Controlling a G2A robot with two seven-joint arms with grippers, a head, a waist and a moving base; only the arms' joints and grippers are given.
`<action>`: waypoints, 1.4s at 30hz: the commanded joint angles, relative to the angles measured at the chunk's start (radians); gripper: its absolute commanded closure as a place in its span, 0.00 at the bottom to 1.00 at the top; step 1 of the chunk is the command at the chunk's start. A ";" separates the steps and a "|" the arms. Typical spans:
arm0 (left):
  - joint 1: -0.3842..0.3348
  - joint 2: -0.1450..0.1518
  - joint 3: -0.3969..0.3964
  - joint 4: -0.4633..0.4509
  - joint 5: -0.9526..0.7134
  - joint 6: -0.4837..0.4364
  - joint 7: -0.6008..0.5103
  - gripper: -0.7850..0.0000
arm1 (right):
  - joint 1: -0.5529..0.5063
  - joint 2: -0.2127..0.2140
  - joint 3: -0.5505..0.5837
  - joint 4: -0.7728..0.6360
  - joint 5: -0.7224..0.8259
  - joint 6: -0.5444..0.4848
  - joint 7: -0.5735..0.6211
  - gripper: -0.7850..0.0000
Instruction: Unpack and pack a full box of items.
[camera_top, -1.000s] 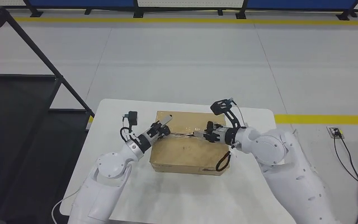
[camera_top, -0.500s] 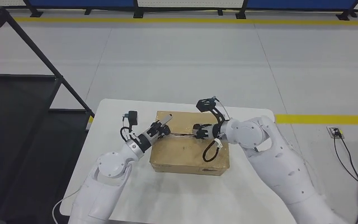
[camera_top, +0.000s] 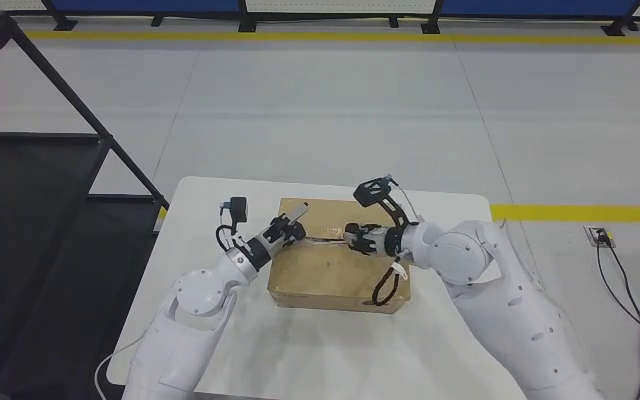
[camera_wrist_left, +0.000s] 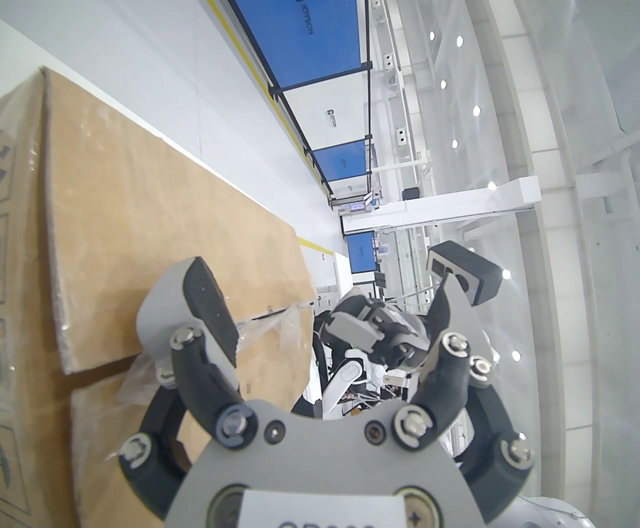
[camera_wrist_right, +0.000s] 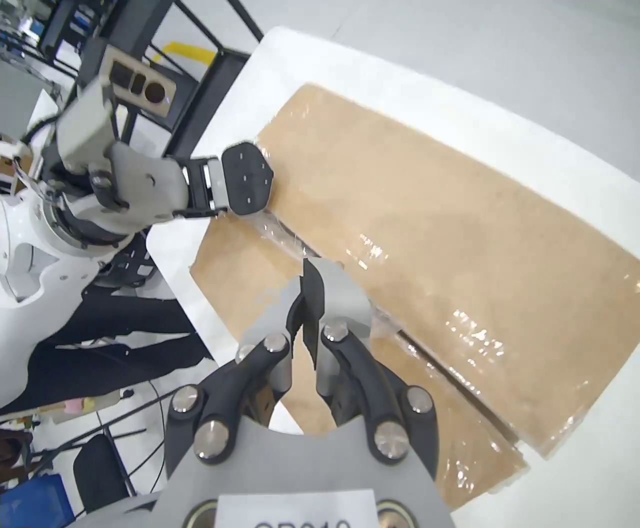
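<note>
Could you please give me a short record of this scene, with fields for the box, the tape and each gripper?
Box: brown cardboard box, top flaps closed, on the white table.
Tape: clear tape along the centre seam, crumpled at the end by the left arm.
Left arm: left gripper open at one end of the seam, one finger beside the crumpled tape.
Right arm: right gripper shut, just over the seam; whether it pinches tape cannot be told.

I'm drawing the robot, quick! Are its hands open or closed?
Left gripper: open, at the box edge.
Right gripper: shut over the taped seam; whether it grips anything cannot be told.
</note>
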 joint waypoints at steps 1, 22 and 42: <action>-0.001 0.000 0.000 0.001 -0.001 -0.001 0.000 0.00 | 0.012 -0.002 -0.018 0.012 -0.011 -0.014 0.010 1.00; 0.005 0.001 -0.017 -0.005 -0.002 -0.004 -0.015 0.00 | 0.043 -0.005 -0.073 -0.004 -0.250 0.155 0.103 1.00; 0.006 0.001 -0.020 -0.009 0.002 0.001 -0.020 0.00 | -0.072 0.011 0.077 -0.148 -0.145 0.158 -0.054 1.00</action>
